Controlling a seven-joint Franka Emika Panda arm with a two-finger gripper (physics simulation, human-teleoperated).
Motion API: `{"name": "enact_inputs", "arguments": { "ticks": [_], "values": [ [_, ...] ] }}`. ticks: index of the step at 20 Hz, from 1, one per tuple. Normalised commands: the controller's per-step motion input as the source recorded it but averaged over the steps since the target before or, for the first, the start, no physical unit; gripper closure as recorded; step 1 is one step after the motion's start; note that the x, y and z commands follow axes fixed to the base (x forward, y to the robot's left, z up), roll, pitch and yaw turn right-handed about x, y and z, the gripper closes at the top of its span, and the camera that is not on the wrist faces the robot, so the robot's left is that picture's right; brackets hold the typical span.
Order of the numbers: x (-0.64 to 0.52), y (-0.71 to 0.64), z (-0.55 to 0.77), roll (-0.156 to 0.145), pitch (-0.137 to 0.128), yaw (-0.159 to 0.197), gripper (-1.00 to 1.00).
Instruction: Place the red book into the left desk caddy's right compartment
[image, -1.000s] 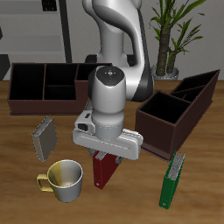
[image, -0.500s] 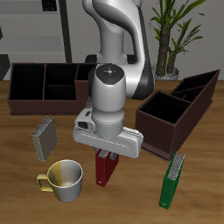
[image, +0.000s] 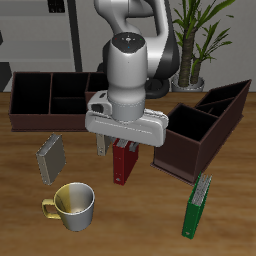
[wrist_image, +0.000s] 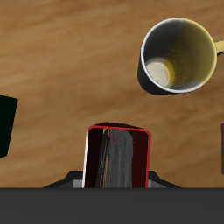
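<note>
1. On the wooden table (image: 20, 200), from the viewer's left: grey book (image: 50, 158), yellow mug (image: 72, 204).
2. Centre: gripper (image: 124, 148) clamped on the red book (image: 124, 165), lifted above the tabletop.
3. Beyond: left desk caddy (image: 200, 125), slanted brown box, potted plant (image: 200, 40).

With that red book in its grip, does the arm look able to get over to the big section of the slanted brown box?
Probably yes. The end effector holds the red book lifted, and nothing stands between it and the slanted box, whose big section is open-topped.
</note>
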Motion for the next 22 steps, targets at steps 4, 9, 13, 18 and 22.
{"name": "enact_inputs", "arguments": {
  "ticks": [4,9,13,18,22],
  "values": [
    [-0.41,0.06,0.54,0.003,-0.02,0.04,1.0],
    [-0.44,0.04,0.52,-0.016,-0.006,0.035,1.0],
    [-0.61,0.21,0.69,0.037,-0.047,0.057,1.0],
    [-0.44,0.21,0.42,0.012,-0.02,0.051,1.0],
    [-0.28,0.18,0.23,0.0,0.004,0.044,1.0]
  ]
}}
